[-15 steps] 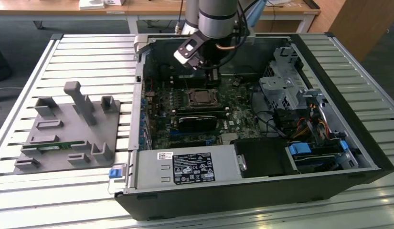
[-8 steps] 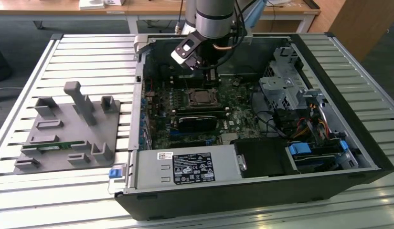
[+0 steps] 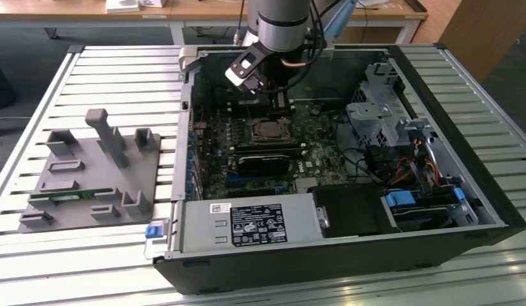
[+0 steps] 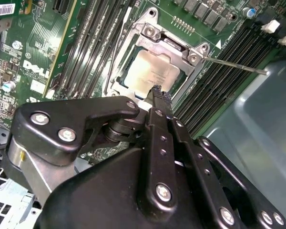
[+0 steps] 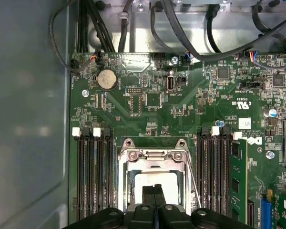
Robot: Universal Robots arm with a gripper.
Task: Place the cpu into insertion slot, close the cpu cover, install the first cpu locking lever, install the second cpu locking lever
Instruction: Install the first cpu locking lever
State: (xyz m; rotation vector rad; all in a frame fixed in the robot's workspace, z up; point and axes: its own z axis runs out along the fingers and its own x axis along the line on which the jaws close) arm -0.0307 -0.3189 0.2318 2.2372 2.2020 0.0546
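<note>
– Where the tool (image 4: 158,93) hovers, jaws narrow and empty, what is listed?
– Item: cpu (image 4: 152,71), seated in insertion slot (image 4: 118,85) just beyond its tip, framed by cpu cover (image 4: 174,38). Likely light, rigid, fragile; edges only. Item: locking lever (image 4: 238,66), probably springy wire; take its free end.

The computer case (image 3: 331,264) sits on the table (image 3: 118,64), with a parts stand (image 3: 92,172) to the exterior view's left. Inside it, the cpu (image 4: 150,71) lies within the cpu cover (image 4: 174,45), between memory slots (image 4: 93,43).
</note>
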